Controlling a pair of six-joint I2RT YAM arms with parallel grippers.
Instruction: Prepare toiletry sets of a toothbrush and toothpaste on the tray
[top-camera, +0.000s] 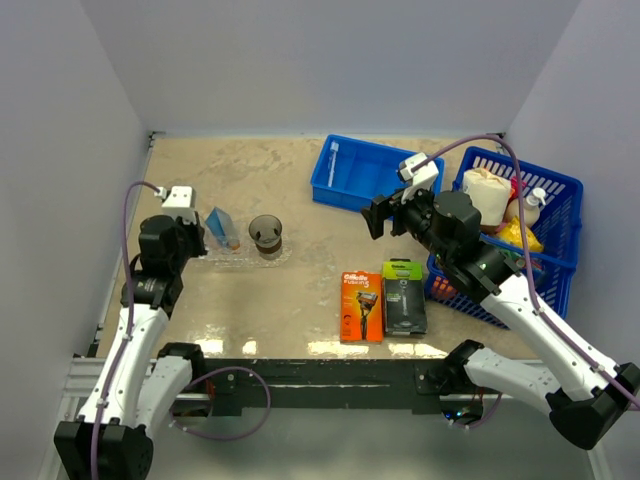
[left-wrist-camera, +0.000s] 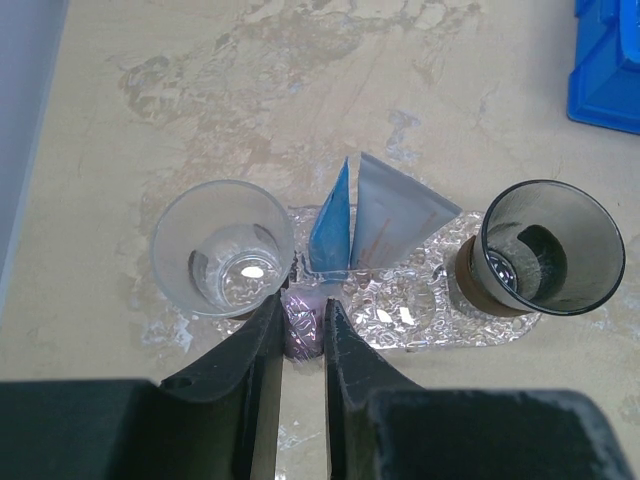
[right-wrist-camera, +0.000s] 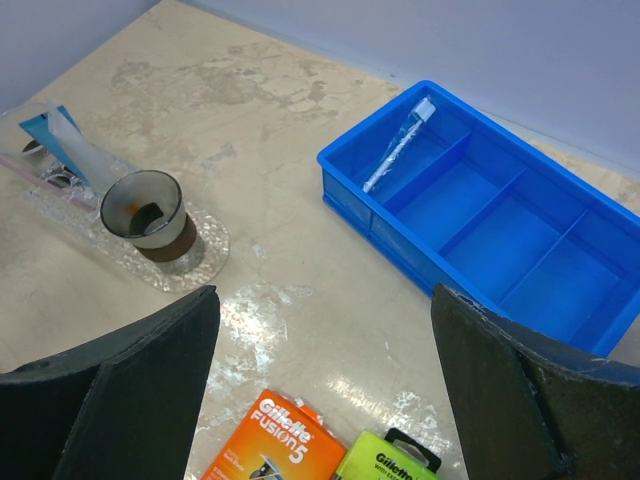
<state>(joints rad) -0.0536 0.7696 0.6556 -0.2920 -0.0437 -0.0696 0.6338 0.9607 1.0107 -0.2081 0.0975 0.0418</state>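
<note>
Orange razor pack (top-camera: 361, 305) and black-green razor pack (top-camera: 404, 297) lie nearest me, side by side, to the right of the tray and closer to the arm bases; I judge they have no part in this job. Next out is the flat, clear plastic tray (left-wrist-camera: 400, 310) itself, with a clear round cup (left-wrist-camera: 224, 247) standing at its left end and a brownish-tinted round cup (left-wrist-camera: 545, 247) at its right end. Between those cups, over the tray's middle, the left gripper (left-wrist-camera: 304, 312) has its fingers pinched narrowly on a pinkish-purple end which I take to be that of a wrapped toothbrush, separate from the pale blue-and-white toothpaste pack (left-wrist-camera: 390, 215). The pack stands tilted up beyond that grip, so I read it as brought to the tray and already let go. I cannot make out a toothbrush on the tray for certain. Farther out, right of the tray and well apart from it, the right gripper (top-camera: 383, 214) hangs with its jaws spread wide and nothing between them. Beyond and right of the tray sits the solid blue plastic bin (right-wrist-camera: 500, 240), and a slim blue-and-white wrapped toothbrush (right-wrist-camera: 398, 148) lies in its far-left compartment. My judgement: the task is partway along, with the toothpaste already on the tray and the toothbrush in the left gripper to be released there.
</note>
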